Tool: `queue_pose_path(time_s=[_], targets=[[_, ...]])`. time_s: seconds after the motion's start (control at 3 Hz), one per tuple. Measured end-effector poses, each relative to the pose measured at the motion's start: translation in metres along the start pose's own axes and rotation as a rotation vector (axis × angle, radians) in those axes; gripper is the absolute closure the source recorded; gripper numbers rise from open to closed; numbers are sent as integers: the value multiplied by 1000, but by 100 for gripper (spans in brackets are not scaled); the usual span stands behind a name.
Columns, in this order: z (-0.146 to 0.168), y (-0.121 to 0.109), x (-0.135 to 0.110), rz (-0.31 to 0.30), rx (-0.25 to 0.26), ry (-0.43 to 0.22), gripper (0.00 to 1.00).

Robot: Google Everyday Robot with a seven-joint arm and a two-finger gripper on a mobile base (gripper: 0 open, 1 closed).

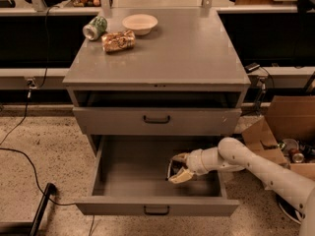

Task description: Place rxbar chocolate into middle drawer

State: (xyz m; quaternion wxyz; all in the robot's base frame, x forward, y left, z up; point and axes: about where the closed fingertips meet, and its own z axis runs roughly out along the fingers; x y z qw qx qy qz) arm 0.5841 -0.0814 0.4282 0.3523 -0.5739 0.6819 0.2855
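Inside the pulled-out middle drawer (118, 206), toward its 3 o'clock side, the gripper (176, 167) hangs just above the grey floor. Its white arm (246, 161) reaches in over the right wall from about 4 o'clock of the view. The two tan fingers (180, 158) point toward 9 o'clock, one above the other as seen from the camera, with a wide gap between them. In that gap is the rxbar chocolate (171, 169), which shows as a thin dark strip standing on edge at the fingertips. The fingers are open around it at 12 and 6 o'clock, and the bar sits right at the tip of the gripper, not held, and within the drawer's walls. Whether its lower edge touches the drawer floor cannot be told. The rest of the drawer floor, out toward 9 o'clock from the bar, is bare grey metal.

At 12 o'clock from the open drawer, the upper drawer (206, 122) is pushed in, its black handle centred on its front. Above it is a dark open slot under the cabinet top (187, 53). On that top, toward 10 o'clock, a green can (95, 27) lies on its side, with a tan snack bag (118, 41) just beside it at its 4 o'clock and a pale bowl (140, 22) near both at the back. On the floor at 3 o'clock from the cabinet stands an open cardboard box (288, 119).
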Motion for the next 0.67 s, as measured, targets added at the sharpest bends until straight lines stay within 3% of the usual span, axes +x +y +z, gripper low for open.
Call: queue_pose_path(time_s=[0.33, 0.67], targets=[[2, 1, 0, 0, -4, -1, 0], [2, 1, 0, 0, -4, -1, 0]])
